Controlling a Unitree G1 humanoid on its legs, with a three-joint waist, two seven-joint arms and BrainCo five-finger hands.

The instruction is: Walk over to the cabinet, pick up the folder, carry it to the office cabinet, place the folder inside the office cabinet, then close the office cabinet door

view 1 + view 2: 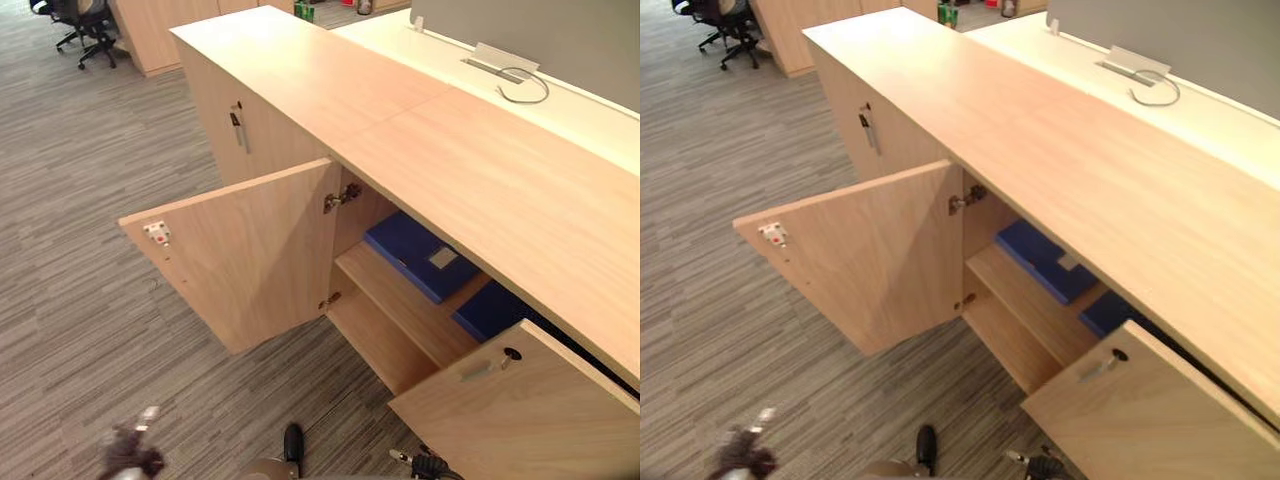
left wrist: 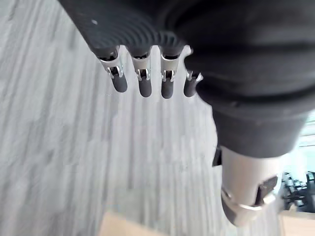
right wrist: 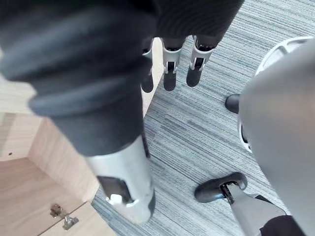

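Observation:
A low wooden cabinet point(image 1: 450, 160) stands in front of me with both doors of one bay swung open. On its inner shelf point(image 1: 400, 300) lies a blue folder point(image 1: 420, 255) with a pale label. A second blue folder point(image 1: 495, 310) lies beside it, partly hidden behind the right door point(image 1: 520, 410). The left door point(image 1: 250, 250) stands wide open over the carpet. My left hand point(image 2: 142, 83) hangs low over the carpet with relaxed fingers and holds nothing. My right hand point(image 3: 170, 73) hangs by the cabinet's lower edge, fingers also relaxed and empty. Both hands are well below and short of the folders.
A closed cabinet door with a key point(image 1: 238, 125) lies further left. Behind the cabinet is a white desk point(image 1: 590, 110) with a grey partition and a looped cable point(image 1: 525, 90). A black office chair point(image 1: 85, 25) stands far off at the back left.

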